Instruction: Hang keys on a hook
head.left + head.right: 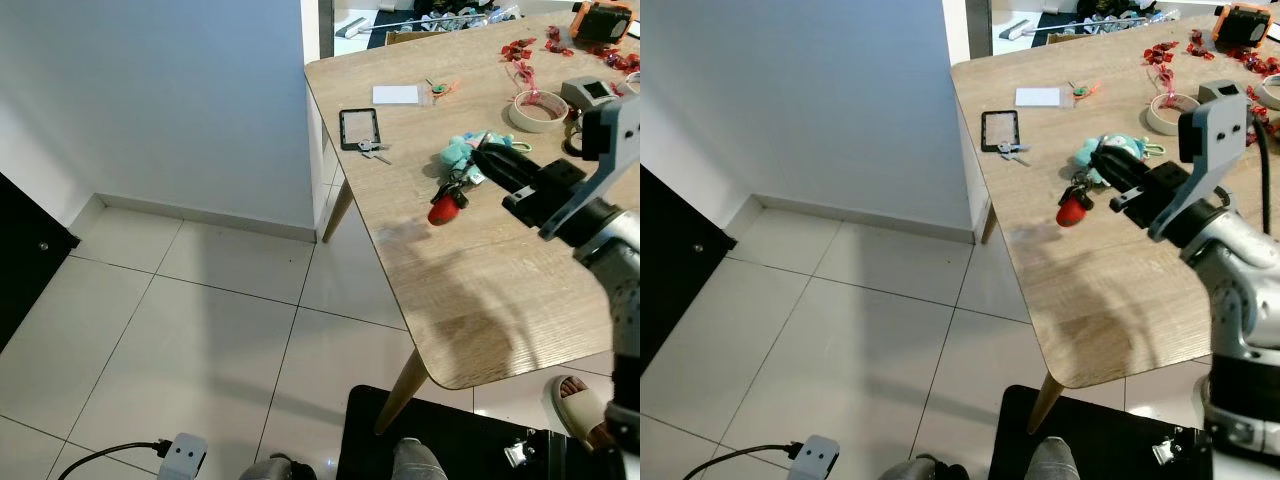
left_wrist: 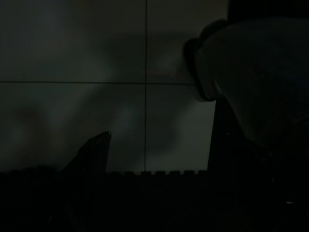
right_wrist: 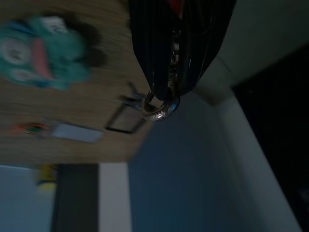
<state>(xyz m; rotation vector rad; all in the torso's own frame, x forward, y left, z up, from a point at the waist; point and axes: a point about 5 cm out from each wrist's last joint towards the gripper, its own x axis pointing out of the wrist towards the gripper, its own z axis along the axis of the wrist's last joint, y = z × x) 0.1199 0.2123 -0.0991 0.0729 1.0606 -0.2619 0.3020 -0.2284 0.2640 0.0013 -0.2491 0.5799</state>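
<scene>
right gripper (image 1: 1118, 168): my jaws are clamped on the keys (image 1: 1076, 201), held above the table (image 1: 1090, 290).
grip: the key ring (image 3: 159, 109) pokes past my fingertips.
risk: red charm swings and the bunch slips out.
hook: none visible yet.
left gripper: idle, too dark to tell.

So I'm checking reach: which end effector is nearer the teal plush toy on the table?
Right. The right end effector is over the table beside the teal plush toy, gripping keys. The left arm hangs idle over the floor.

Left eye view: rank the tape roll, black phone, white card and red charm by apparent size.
1. Tape roll
2. Black phone, close to the roll
3. White card
4. Red charm, hanging from the right claw, nearer the camera, so unsure.
</scene>
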